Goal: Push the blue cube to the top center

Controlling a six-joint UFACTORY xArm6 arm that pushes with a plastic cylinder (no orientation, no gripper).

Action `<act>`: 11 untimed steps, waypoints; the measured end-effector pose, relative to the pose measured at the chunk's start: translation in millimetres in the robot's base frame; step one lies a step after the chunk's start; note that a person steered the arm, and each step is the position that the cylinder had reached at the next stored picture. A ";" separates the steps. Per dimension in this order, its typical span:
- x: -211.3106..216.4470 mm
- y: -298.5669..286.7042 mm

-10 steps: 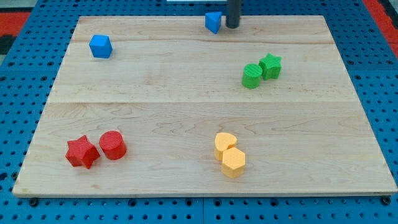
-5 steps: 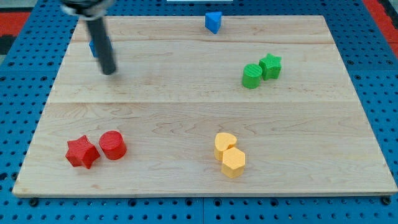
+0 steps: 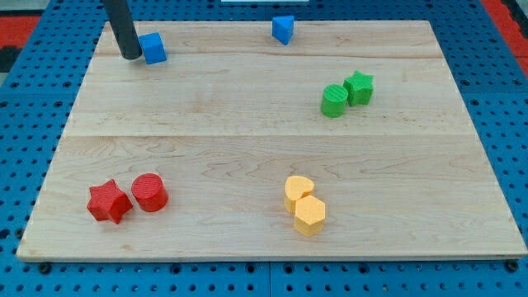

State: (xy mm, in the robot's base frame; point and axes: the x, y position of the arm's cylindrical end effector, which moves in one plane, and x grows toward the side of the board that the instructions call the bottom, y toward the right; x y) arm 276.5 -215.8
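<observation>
The blue cube [image 3: 153,48] sits near the board's top left. My tip [image 3: 129,56] stands just to the cube's left, touching or nearly touching its side. A second blue block [image 3: 283,29], wedge-like in shape, lies at the top center of the wooden board [image 3: 247,140].
A green cylinder [image 3: 334,101] and a green star [image 3: 359,87] sit together at the right. A red star [image 3: 108,201] and a red cylinder [image 3: 149,192] lie at the bottom left. Two yellow blocks [image 3: 304,206] lie at the bottom center.
My tip moved from the top center to the left, dipped below the blue cube, then came to its left side. The cube has shifted right and slightly up.
</observation>
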 end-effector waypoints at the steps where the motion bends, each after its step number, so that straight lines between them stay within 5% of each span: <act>1: 4.5 -13.5; 5: -46.5 34.5; 7: -46.5 58.8; 9: -7.2 1.1; 11: -3.9 58.0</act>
State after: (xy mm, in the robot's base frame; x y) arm 272.6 -157.9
